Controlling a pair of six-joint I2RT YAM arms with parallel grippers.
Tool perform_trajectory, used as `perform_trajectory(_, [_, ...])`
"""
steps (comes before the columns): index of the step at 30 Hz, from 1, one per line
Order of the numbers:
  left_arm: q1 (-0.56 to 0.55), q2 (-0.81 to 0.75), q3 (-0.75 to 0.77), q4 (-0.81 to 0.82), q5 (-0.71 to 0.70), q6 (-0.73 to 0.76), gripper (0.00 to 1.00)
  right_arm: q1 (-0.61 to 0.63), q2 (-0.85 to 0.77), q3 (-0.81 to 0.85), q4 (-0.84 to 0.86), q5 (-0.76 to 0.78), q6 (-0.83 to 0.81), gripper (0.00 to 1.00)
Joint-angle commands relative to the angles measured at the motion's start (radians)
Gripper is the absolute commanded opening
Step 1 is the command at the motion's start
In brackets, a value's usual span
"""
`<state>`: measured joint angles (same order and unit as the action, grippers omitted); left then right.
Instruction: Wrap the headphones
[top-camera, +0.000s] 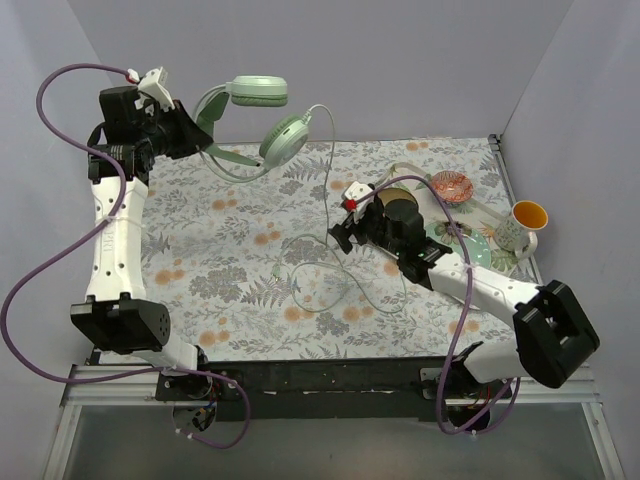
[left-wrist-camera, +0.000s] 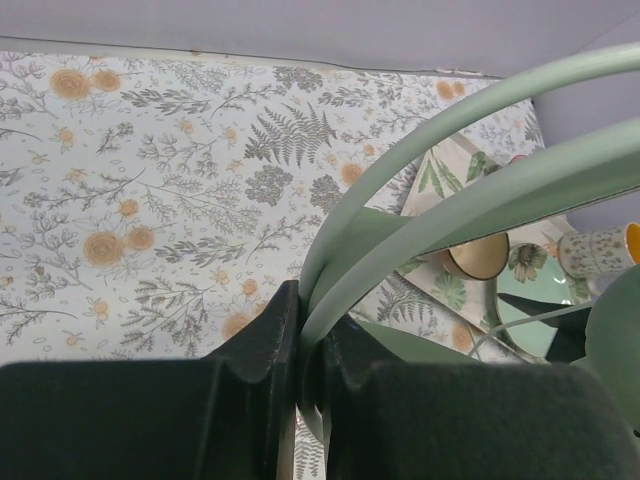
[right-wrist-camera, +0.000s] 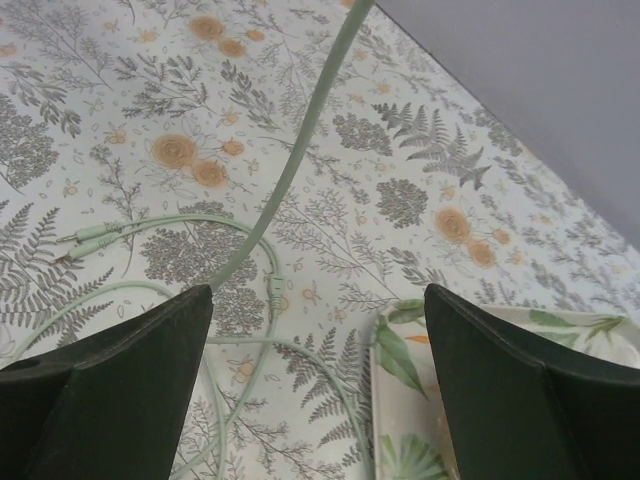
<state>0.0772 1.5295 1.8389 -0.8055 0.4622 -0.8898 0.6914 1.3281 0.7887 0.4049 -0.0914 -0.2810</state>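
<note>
None of the cable (right-wrist-camera: 290, 170) is wound: it trails below the headphones (top-camera: 284, 140) clamped in the left pincer (left-wrist-camera: 305, 370), right pincer (right-wrist-camera: 315, 305) gaping.

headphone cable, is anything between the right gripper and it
Nothing visible does. The right gripper is open and the cable runs toward the gap between its fingers, with only floral cloth around it. The leaf-print tray lies off to the side, clear of that path. The left gripper holds the headphones by the headband.

The headphones (top-camera: 285, 140) are mint green, the tablecloth (top-camera: 200, 250) white with grey ferns and orange flowers
</note>
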Motion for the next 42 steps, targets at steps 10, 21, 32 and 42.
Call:
perform_trajectory(10, [0.029, -0.040, 0.063, 0.037, 0.151, -0.146, 0.00, 0.002, 0.173, 0.021, 0.255, -0.139, 0.190, 0.86])
perform_trajectory(21, [0.029, -0.077, -0.058, 0.131, 0.277, -0.262, 0.00, 0.003, 0.430, 0.348, 0.100, -0.097, 0.262, 0.08])
perform_trajectory(32, [0.027, -0.089, -0.184, 0.186, 0.366, -0.302, 0.00, 0.028, 0.795, 0.983, -0.354, -0.070, 0.342, 0.01])
perform_trajectory(42, [0.027, -0.054, -0.188, 0.249, 0.354, -0.362, 0.00, 0.177, 0.847, 1.101, -0.620, -0.016, 0.221, 0.01])
